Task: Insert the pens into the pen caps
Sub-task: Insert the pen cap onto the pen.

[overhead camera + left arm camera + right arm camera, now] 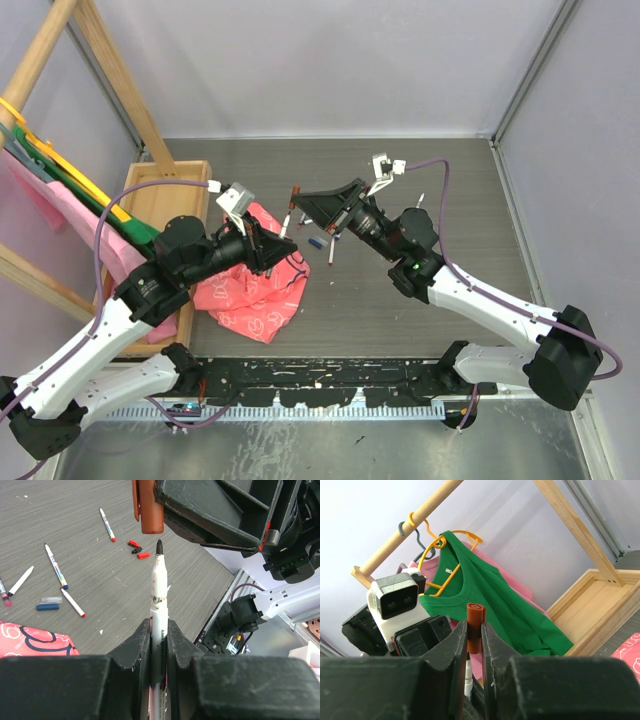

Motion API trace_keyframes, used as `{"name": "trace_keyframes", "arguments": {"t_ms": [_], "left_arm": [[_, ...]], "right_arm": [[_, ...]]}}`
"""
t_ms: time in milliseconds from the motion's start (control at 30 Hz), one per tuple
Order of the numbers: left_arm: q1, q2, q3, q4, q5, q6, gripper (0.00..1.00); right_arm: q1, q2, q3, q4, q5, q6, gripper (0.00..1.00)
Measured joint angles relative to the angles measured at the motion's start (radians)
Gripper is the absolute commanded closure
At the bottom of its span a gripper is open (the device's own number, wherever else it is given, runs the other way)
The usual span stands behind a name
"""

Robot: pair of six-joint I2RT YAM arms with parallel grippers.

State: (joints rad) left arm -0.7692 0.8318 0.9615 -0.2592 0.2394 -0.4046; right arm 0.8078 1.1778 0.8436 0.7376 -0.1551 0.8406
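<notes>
The left claw (159,628) grips a pen (159,580), the right claw (474,630) grips a dark-red cap (151,510), both above the counter (420,300); the tip appears slightly off the cap mouth, so advancing may strike the rim.

The counter (100,605) is matt grey, with a wood-like grain. The left claw (159,629) and right claw (473,630) are matt black plastic. The pen (159,585) and the cap (475,622) are smooth plastic.

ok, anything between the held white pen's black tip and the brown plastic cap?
Nothing: the left wrist view shows a short bare gap between the black tip of the white pen and the brown plastic cap.
</notes>
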Motion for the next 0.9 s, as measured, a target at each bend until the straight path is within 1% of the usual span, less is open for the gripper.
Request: {"name": "trace_keyframes", "arguments": {"t_ms": [900], "left_arm": [[0.000,0.000,0.000,0.002,0.000,0.000,1.00]], "right_arm": [[0.000,0.000,0.000,0.017,-0.033,0.004,1.00]]}}
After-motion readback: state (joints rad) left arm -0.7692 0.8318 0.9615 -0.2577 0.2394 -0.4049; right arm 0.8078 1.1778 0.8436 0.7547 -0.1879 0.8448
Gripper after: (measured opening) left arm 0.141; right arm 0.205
